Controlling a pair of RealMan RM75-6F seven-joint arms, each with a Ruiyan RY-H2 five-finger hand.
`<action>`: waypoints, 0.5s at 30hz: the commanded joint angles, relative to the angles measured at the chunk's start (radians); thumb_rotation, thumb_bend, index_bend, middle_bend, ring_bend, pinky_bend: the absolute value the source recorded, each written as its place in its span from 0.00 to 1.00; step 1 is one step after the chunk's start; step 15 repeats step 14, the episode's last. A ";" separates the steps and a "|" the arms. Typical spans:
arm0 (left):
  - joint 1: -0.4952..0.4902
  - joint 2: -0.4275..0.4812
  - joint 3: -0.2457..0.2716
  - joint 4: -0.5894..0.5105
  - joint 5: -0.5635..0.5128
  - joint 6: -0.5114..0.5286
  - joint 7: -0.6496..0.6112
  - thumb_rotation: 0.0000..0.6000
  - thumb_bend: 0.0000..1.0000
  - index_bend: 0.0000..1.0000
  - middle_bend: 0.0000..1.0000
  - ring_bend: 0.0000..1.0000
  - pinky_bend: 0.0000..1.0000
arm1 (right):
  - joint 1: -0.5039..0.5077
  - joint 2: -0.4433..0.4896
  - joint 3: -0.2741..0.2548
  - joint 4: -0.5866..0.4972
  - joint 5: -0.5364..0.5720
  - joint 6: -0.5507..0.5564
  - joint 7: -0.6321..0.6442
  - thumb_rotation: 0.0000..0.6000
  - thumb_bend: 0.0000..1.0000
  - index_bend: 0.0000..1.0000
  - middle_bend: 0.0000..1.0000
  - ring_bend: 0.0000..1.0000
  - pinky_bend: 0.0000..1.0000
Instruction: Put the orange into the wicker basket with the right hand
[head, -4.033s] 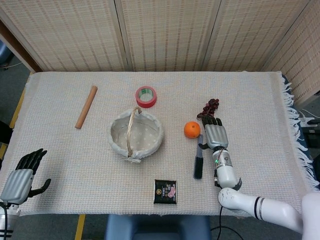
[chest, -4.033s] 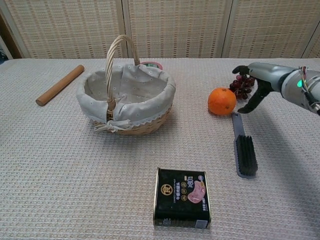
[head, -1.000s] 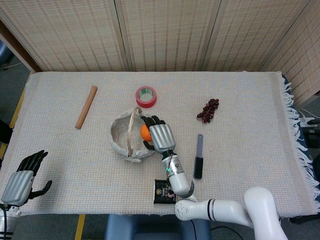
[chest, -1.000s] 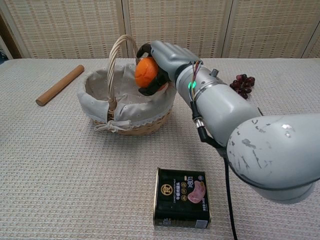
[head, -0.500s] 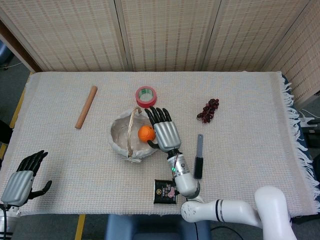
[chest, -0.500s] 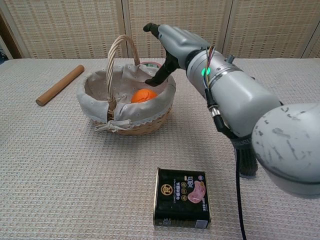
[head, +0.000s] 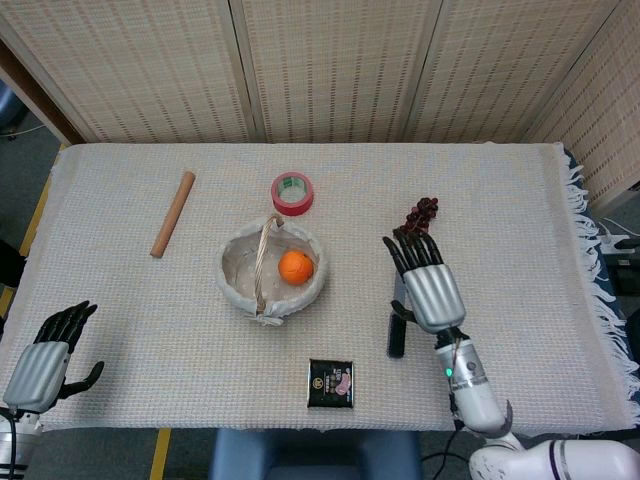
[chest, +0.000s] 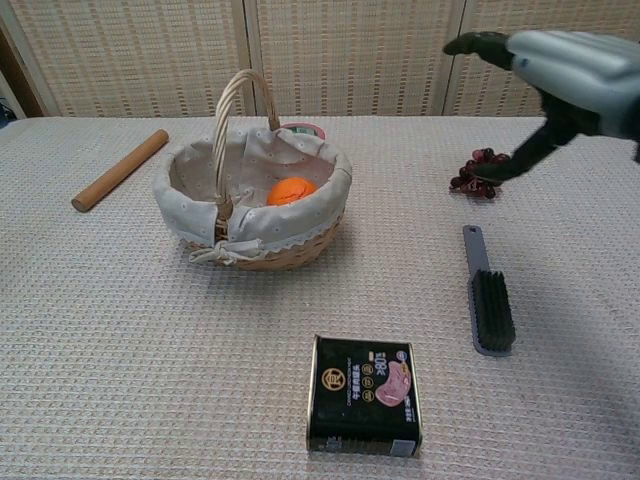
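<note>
The orange (head: 294, 267) (chest: 290, 190) lies inside the wicker basket (head: 236, 283) (chest: 200, 225), right of its upright handle, on the white cloth lining. My right hand (head: 422, 280) (chest: 560, 70) is raised above the table well to the right of the basket, over the brush, fingers spread and holding nothing. My left hand (head: 45, 355) is held above the near left corner of the table, fingers apart and empty; the chest view does not show it.
A black brush (head: 397, 325) (chest: 489, 297) lies partly under my right hand. Dark grapes (head: 422, 212) (chest: 476, 172) sit behind it. A black tin (head: 330, 383) (chest: 364, 395) is near the front edge, red tape (head: 292, 192) behind the basket, a wooden rod (head: 173, 213) (chest: 118, 170) at far left.
My right hand carried the orange to the basket, let it go inside, then drew back to the right and up over the brush. The left hand stayed put.
</note>
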 joint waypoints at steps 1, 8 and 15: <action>0.001 -0.004 0.000 0.005 0.004 0.006 0.009 1.00 0.35 0.00 0.00 0.00 0.06 | -0.177 0.158 -0.180 -0.049 -0.169 0.106 0.111 1.00 0.11 0.00 0.00 0.00 0.02; 0.002 -0.017 -0.003 0.021 0.009 0.017 0.034 1.00 0.35 0.00 0.00 0.00 0.06 | -0.327 0.194 -0.276 0.138 -0.309 0.193 0.227 1.00 0.11 0.00 0.00 0.00 0.02; 0.004 -0.026 -0.005 0.027 0.019 0.030 0.047 1.00 0.35 0.00 0.00 0.00 0.06 | -0.402 0.168 -0.262 0.292 -0.348 0.223 0.328 1.00 0.11 0.00 0.00 0.00 0.02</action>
